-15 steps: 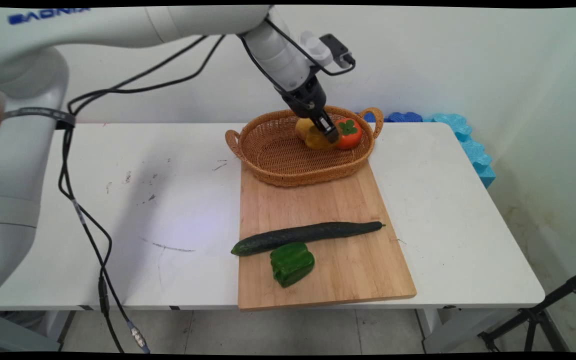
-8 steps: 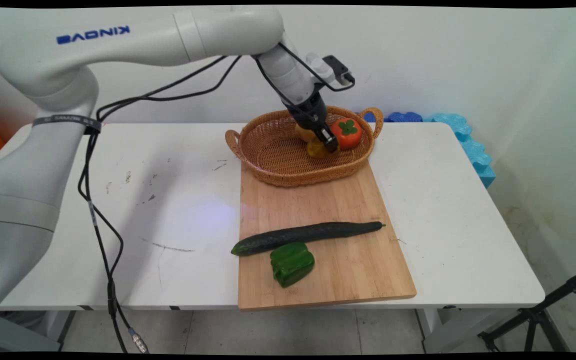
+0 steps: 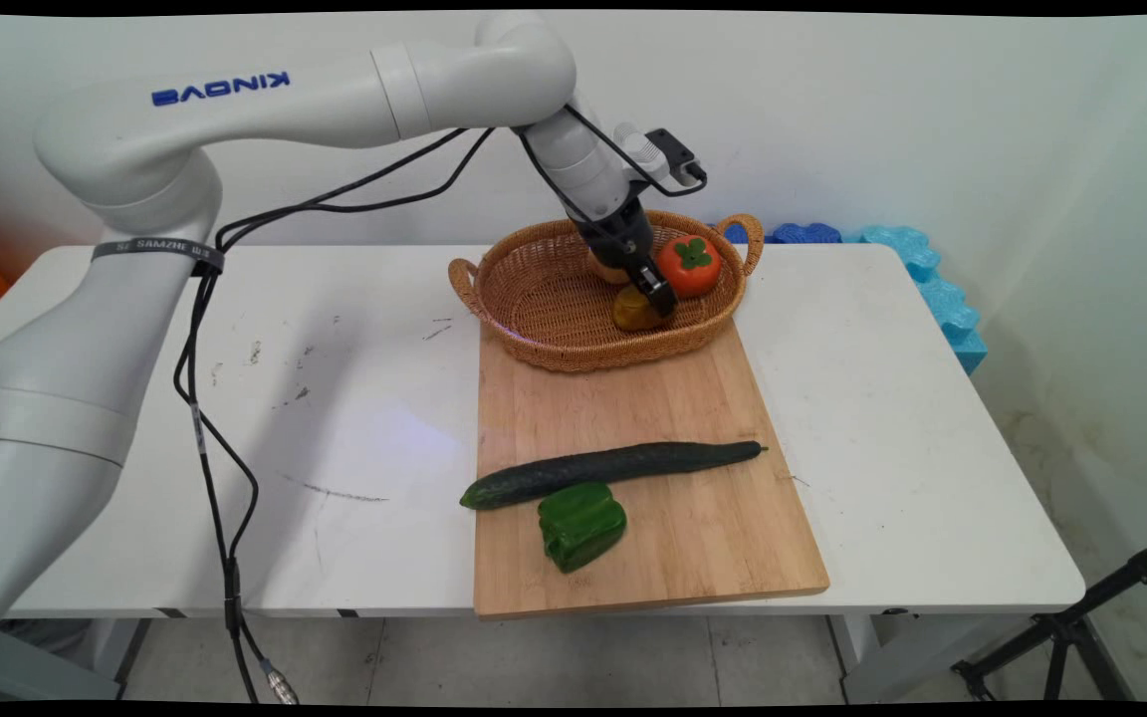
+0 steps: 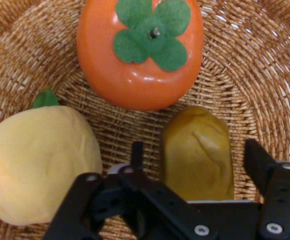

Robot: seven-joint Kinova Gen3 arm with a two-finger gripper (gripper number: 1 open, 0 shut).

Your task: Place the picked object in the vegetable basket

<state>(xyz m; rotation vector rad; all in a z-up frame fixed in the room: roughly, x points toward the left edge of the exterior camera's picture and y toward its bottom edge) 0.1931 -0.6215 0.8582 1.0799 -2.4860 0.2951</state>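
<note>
Reaching into the woven wicker basket (image 3: pixel 534 299), the gripper (image 4: pixel 195 165) straddles a lumpy olive-yellow fruit (image 4: pixel 197 152), fingers spread, seemingly not yet touching. Glossy orange persimmon (image 4: pixel 139 55) beyond; matte yellow pear (image 4: pixel 34 160) beside, its edge cut off.

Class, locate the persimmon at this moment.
The persimmon sits in the wicker basket, at its right end, beside the end effector.

The hand (image 4: pixel 195 165) sits low inside a woven basket (image 4: pixel 265 65), its fingers (image 4: pixel 259 165) spread either side of a dull yellow-brown fruit (image 4: pixel 199 150). An orange persimmon (image 4: pixel 139 55) lies beyond, a pale yellow fruit (image 4: pixel 34 160) alongside.
</note>
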